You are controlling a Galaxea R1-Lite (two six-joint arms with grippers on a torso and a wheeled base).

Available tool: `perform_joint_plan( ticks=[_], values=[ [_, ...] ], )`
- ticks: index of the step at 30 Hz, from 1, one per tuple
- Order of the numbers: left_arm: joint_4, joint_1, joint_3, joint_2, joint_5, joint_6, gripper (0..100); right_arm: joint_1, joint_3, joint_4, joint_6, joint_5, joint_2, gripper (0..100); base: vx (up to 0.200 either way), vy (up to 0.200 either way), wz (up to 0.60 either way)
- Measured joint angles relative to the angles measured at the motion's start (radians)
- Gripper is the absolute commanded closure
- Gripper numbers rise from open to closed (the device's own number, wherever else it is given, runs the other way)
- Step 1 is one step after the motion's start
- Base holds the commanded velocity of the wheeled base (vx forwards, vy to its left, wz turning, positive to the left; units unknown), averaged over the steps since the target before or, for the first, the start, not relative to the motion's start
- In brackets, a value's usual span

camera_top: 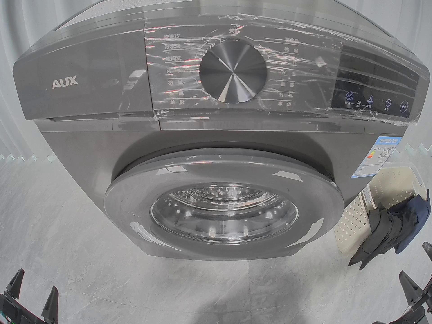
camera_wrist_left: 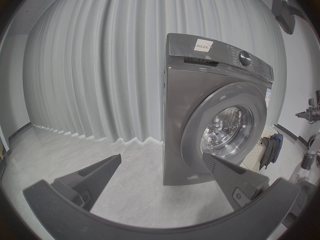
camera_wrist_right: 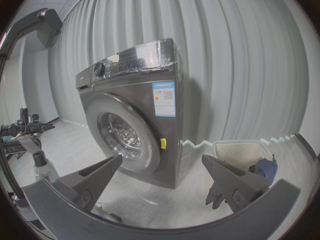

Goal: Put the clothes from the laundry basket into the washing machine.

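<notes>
A grey front-loading washing machine [camera_top: 216, 127] is seen standing on a pale marbled floor [camera_top: 67, 230], with a pleated light curtain [camera_wrist_left: 83, 67] hung behind it. Its round door [camera_top: 224, 205] is shut, and the ribbed steel drum [camera_top: 222, 210] is visible through the glass porthole. A metal control dial [camera_top: 232, 71] is set at the middle of the upper panel, which is covered by crinkled clear plastic film [camera_top: 292, 32]. A blue-and-white label [camera_top: 375, 156] is stuck on the front at the robot's right, above the door's edge.

The cream perforated laundry basket [camera_top: 396, 181] is placed on the floor just beside the machine, on the robot's right. Two pieces of clothing are draped over its near rim: a dark grey garment [camera_top: 382, 235] hangs down the outer wall towards the floor, and a blue garment [camera_top: 416, 212] lies touching it, partly inside the basket.

The left gripper [camera_wrist_left: 161, 156] is held low, in front of the machine and towards the robot's left, apart from the door; its jaws are spread wide with nothing between them. The right gripper [camera_wrist_right: 162, 157] is held low on the robot's right, near the basket but clear of the clothes, its jaws likewise parted and empty.
</notes>
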Motion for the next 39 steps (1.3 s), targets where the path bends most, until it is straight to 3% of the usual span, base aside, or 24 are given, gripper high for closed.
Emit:
perform_joint_plan(
  ticks=[5, 9, 14, 19, 24, 31, 39],
  values=[
    [0.000, 0.000, 0.000, 0.000, 0.000, 0.000, 0, 0.008, -0.002, -0.083, -0.040, 0.071, 0.174, 0, 0.000, 0.000, 0.00],
    [0.000, 0.000, 0.000, 0.000, 0.000, 0.000, 0, 0.029, -0.019, -0.193, -0.055, 0.098, 0.324, 0, 0.000, 0.000, 0.00],
    [0.000, 0.000, 0.000, 0.000, 0.000, 0.000, 0, 0.136, -0.055, -0.331, -0.013, 0.109, 0.527, 0, 0.000, 0.000, 0.00],
    [0.001, 0.000, 0.000, 0.000, 0.000, 0.000, 0, 0.251, -0.101, -0.406, 0.062, 0.089, 0.696, 0, 0.000, 0.000, 0.00],
    [0.001, 0.000, 0.000, 0.000, 0.000, 0.000, 0, 0.317, -0.127, -0.523, 0.117, 0.067, 0.829, 0, 0.000, 0.000, 0.00],
    [0.000, 0.000, 0.000, 0.000, 0.000, 0.000, 0, 0.348, -0.140, -0.625, 0.125, 0.017, 0.977, 0, 0.000, 0.000, 0.00],
    [0.000, 0.000, 0.000, 0.000, 0.000, 0.000, 0, 0.376, -0.176, -0.667, 0.127, 0.006, 1.089, 0, 0.000, 0.000, 0.00]
  ],
)
